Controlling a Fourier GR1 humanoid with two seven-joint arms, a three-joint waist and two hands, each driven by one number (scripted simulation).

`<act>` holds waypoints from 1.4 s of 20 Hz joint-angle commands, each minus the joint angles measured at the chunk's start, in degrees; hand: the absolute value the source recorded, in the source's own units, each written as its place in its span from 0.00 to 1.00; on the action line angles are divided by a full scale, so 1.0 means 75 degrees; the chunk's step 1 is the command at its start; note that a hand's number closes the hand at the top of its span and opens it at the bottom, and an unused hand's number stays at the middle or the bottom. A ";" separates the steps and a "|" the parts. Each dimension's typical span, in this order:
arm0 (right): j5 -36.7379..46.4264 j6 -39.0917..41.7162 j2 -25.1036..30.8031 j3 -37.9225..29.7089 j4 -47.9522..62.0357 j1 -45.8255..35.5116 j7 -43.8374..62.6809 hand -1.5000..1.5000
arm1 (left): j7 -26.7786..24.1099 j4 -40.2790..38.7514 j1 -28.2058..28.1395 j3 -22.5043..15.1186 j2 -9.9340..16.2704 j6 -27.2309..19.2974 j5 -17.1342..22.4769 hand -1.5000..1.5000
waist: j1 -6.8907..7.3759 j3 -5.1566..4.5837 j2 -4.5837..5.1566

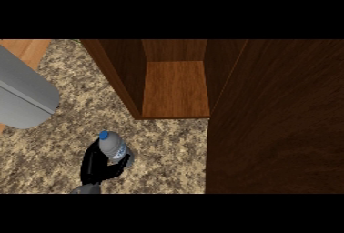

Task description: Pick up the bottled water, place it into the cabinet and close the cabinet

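The bottled water (113, 146) is clear with a blue cap and a label, and leans slightly at the lower left of the speckled counter (168, 150). My left hand (94, 164) comes in from the lower edge with its black fingers curled round the bottle's lower part, hiding the base. The wooden cabinet (176, 88) stands open farther back and to the right, its inner shelf bare. Its dark door (275, 123) is swung out along the right side. A grey object stands at the left edge, partly out of view.
A strip of light wood (27, 48) lies at the far left corner behind the grey object. The cabinet's left wall (118, 77) slants toward the bottle's side. Speckled counter runs between the bottle and the cabinet's front edge.
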State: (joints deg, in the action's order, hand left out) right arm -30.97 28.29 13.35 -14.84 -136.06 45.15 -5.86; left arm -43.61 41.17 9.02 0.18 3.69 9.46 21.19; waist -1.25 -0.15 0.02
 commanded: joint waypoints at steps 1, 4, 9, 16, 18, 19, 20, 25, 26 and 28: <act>-0.1387 -0.0328 0.0213 -0.0478 -0.1622 0.0386 0.0693 0.00 | -0.0318 0.0014 0.0052 -0.0168 -0.0102 -0.0026 -0.0258 1.00 | 0.0045 0.0007 -0.0012; -0.0665 0.0102 -0.0306 0.0012 -0.1530 0.0858 0.0209 0.00 | -0.0237 -0.0746 0.0318 0.0509 0.0566 0.0926 0.0334 1.00 | -0.0042 0.0001 -0.0006; -0.1150 -0.0317 0.0073 -0.0265 -0.1803 0.0773 0.0510 0.00 | -0.0577 -0.0987 0.0363 0.0906 0.1359 0.1666 0.0513 1.00 | 0.0015 -0.0009 0.0012; -0.1137 -0.0189 0.0025 -0.0248 -0.1577 0.0896 0.0315 0.00 | 0.0614 0.0129 0.0785 0.0553 0.1315 0.1000 0.0354 1.00 | 0.0099 0.0016 -0.0025; -0.1380 -0.0296 0.0187 -0.0547 -0.1720 0.0992 0.0340 0.00 | 0.0437 0.0593 0.0240 0.0243 0.0932 0.0863 0.0170 1.00 | 0.0136 0.0016 -0.0040; -0.0839 -0.0273 -0.0106 -0.0191 -0.1507 0.0776 0.0184 0.00 | 0.0723 0.0988 0.0206 0.0267 0.1097 0.0999 0.0301 1.00 | 0.0164 0.0021 -0.0042; -0.1289 -0.0060 0.0174 -0.0552 -0.1126 0.0678 0.0061 0.00 | 0.0655 0.1054 0.0493 0.0196 0.0945 0.0601 0.0117 1.00 | 0.0124 0.0020 -0.0035; -0.1240 -0.0157 0.0242 -0.0491 -0.1449 0.0949 0.0172 0.00 | 0.1709 0.2382 0.0496 -0.0384 0.0154 -0.0435 -0.0040 1.00 | 0.0135 0.0021 -0.0063; -0.1528 -0.0080 0.0246 -0.0713 -0.1354 0.0862 -0.0075 0.00 | 0.1870 0.2369 0.0514 -0.0350 0.0177 -0.0326 0.0063 1.00 | 0.0100 0.0019 -0.0054; -0.0942 -0.0151 -0.0068 -0.0309 -0.1353 0.0823 -0.0044 0.00 | 0.2144 0.2782 0.0499 -0.0487 0.0197 -0.0431 -0.0022 1.00 | 0.0111 0.0018 -0.0040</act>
State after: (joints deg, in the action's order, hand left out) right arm -34.90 29.43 15.59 -18.36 -135.32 48.85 -9.64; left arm -31.41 57.00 12.67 -1.52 6.71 8.64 21.69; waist -0.33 -0.01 -0.33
